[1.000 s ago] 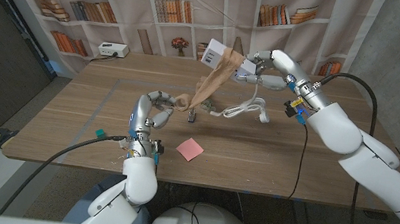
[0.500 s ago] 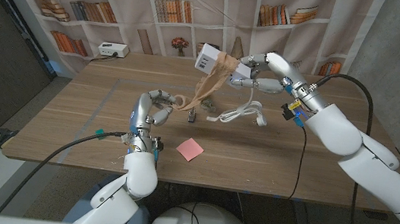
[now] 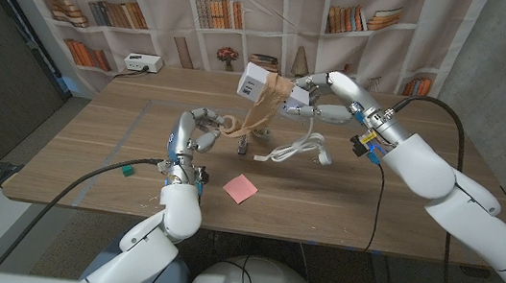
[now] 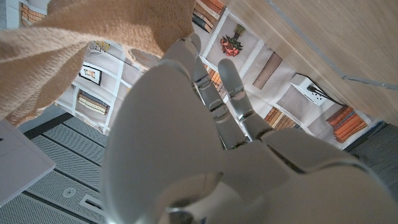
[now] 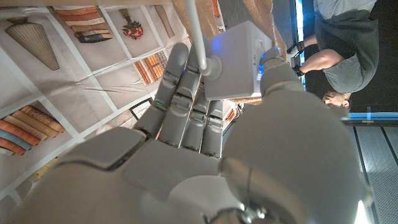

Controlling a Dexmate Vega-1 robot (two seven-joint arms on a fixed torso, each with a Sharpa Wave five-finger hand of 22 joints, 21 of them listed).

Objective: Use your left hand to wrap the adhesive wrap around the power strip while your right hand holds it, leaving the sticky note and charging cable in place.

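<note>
Two hands work above a wooden table [image 3: 87, 155]. The right hand [image 3: 322, 90], raised over the table's far side, grips a white power strip [image 3: 258, 84] between thumb and fingers; the right wrist view shows the fingers [image 5: 186, 93] closed along one face of the strip [image 5: 239, 59], with its white cord leaving from that end. The strip is held clear of the tabletop, tilted, its free end toward the robot's left. A tan band of adhesive wrap [image 3: 258, 113] lies around the strip's middle and hangs down in a slack, slanting length to the left hand [image 3: 198, 130], which holds the band's lower end in curled fingers (the left wrist view shows tan fabric [image 4: 87, 37] bunched past the fingertips). The left hand sits lower and nearer the robot, well above the table. Below the strip, its white cord hangs looped above the wood, apart from both hands. A pink sticky note [image 3: 239, 188] lies flat on the table nearer the robot, between the two arms. A small dark object [image 3: 242, 146] stands near the hanging wrap; what it is cannot be told. Behind the table hangs a bookshelf backdrop [image 3: 134, 11].
</note>
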